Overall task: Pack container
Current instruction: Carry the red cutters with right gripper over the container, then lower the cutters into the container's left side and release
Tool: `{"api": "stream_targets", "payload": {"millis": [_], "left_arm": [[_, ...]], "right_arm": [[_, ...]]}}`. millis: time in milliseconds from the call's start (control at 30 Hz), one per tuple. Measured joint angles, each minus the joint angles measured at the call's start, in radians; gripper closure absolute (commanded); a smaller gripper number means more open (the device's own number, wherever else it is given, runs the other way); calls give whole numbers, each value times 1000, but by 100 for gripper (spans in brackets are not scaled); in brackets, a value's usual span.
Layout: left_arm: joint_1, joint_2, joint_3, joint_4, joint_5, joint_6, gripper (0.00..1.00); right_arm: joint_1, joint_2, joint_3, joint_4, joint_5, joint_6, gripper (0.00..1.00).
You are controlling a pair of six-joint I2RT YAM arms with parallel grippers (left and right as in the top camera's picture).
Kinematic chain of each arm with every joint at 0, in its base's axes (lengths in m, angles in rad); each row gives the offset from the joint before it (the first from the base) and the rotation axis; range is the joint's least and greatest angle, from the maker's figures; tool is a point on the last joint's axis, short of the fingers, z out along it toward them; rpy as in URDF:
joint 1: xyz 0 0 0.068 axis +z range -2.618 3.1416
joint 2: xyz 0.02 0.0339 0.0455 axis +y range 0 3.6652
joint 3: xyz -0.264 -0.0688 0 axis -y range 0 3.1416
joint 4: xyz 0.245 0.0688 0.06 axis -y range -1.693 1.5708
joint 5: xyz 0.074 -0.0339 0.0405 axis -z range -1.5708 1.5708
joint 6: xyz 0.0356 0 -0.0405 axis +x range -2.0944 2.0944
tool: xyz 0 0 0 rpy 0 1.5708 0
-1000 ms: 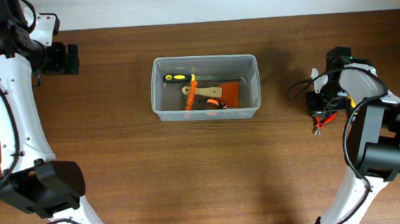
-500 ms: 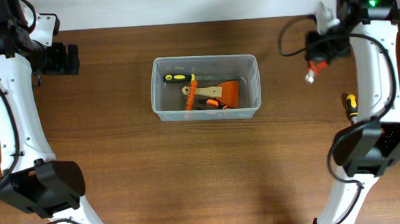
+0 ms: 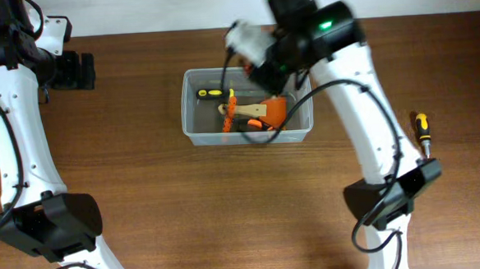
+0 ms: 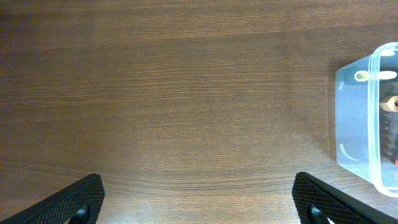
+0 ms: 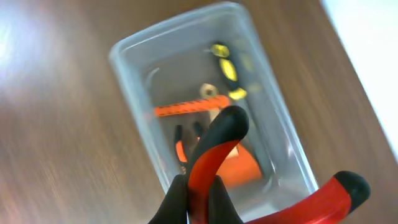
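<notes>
Hovering red-handled pliers (image 5: 214, 149) over the clear container (image 3: 188, 112), mid counter (image 3: 144, 197). Right jaws clamp them; left jaws gape empty, well apart from it. Lower below the rim, align lengthwise, then release.

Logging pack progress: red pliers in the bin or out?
Out. The pliers are clamped in the right arm's jaws, hanging over the bin and its tools, not resting inside.
</notes>
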Motion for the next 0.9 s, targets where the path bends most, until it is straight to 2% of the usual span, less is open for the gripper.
{"api": "stream_targets", "payload": {"millis": [267, 400, 700, 800, 900], "left_arm": [[0, 0, 0, 0, 0, 0, 1], [0, 0, 0, 0, 0, 0, 1], [0, 0, 0, 0, 0, 0, 1], [0, 0, 0, 0, 0, 0, 1], [0, 0, 0, 0, 0, 0, 1]], "right_arm": [[70, 93, -108, 24, -6, -424, 96], [74, 167, -133, 62, -6, -540, 96], [74, 251, -137, 139, -67, -614, 96], [74, 267, -137, 147, -121, -619, 89], [75, 276, -137, 148, -158, -624, 78]]}}
